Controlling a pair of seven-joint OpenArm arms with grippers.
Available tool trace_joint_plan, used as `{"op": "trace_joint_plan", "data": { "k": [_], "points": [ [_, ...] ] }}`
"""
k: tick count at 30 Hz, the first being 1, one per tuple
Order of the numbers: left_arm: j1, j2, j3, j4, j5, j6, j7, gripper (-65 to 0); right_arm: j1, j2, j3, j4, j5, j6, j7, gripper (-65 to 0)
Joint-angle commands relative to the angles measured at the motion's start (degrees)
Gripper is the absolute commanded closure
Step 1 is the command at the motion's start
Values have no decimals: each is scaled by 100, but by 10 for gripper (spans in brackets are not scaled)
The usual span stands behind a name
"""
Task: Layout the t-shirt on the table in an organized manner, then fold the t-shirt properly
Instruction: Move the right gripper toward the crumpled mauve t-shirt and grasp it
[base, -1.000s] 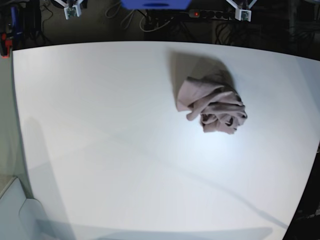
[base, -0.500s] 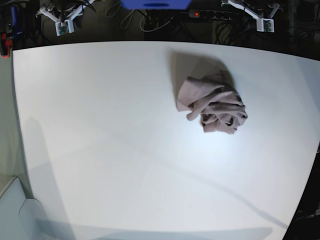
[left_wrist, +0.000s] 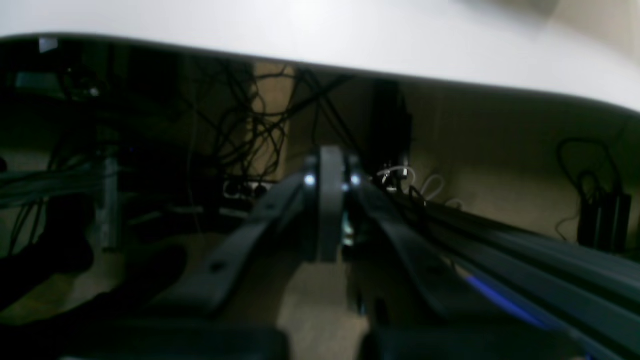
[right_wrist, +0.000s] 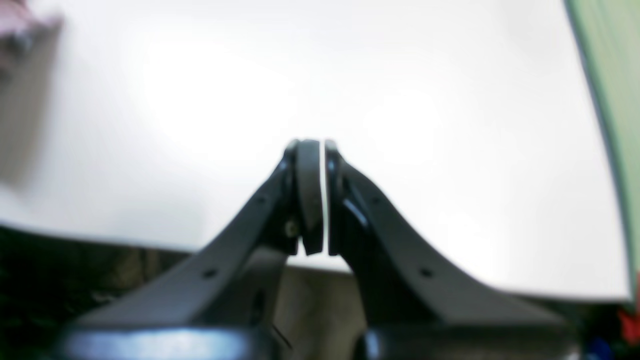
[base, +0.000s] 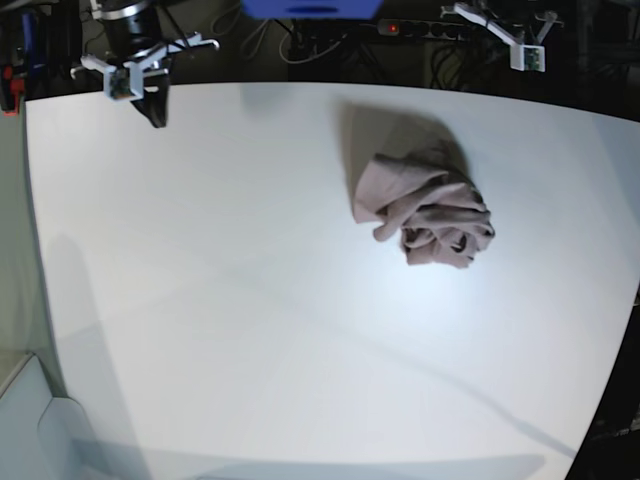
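Plainly, both hands are closed and empty; in the right wrist view the right hand (right_wrist: 316, 195) has its two dark fingers (right_wrist: 306, 190) pressed nearly together, only a thin bright line between the pads, with nothing caught in them; it hangs over the near edge of the white desk (right_wrist: 400, 100), not touching the surface; in the base view this same hand (base: 152, 105) shows at the far left corner, pointing down over the desk's back edge; the left hand (left_wrist: 330, 200), seen in the left wrist view, has its fingers (left_wrist: 331, 210) shut flat against each other and holds nothing; it sits beyond the desk's edge, with dark floor space and a tangle of cables (left_wrist: 250, 120) behind it; in the base view only part of that arm (base: 510, 35) shows at the top right, behind the desk; the t-shirt (base: 428, 210), dusty pink, lies crumpled in a loose heap on the desk (base: 250, 300), right of centre and toward the far edge, well apart from both hands; a blurred corner of the pink cloth shows at the top left of the right wrist view.
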Motion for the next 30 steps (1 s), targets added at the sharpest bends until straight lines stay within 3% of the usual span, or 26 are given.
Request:
{"op": "trace_joint_plan", "data": {
  "k": [1, 5, 9, 13, 20, 23, 30],
  "points": [
    [77, -13, -27, 210, -16, 14, -105, -2, 24, 49, -77, 99, -3, 10, 287, 0],
    [130, 145, -194, 518, -16, 5, -105, -2, 306, 57, -560, 99, -3, 10, 489, 0],
    [121, 479, -581, 632, -16, 5, -97, -2, 640, 66, -1105, 90, -3, 10, 331, 0],
    [86, 725, -959, 650, -16, -3, -97, -2, 1088, 75, -1738, 90, -12, 10, -196, 0],
    [-37, 725, -1108, 667, -16, -3, -88, -2, 1870, 66, -2512, 90, -12, 10, -1383, 0],
    [-134, 725, -1108, 658, -16, -3, 53, -1, 2099, 40, -2714, 90, -12, 10, -1726, -40],
    [-617, 734, -1205, 667, -25, -3, 897, -2, 2319, 31, -3303, 55, -3, 10, -1867, -148]
  ]
}}
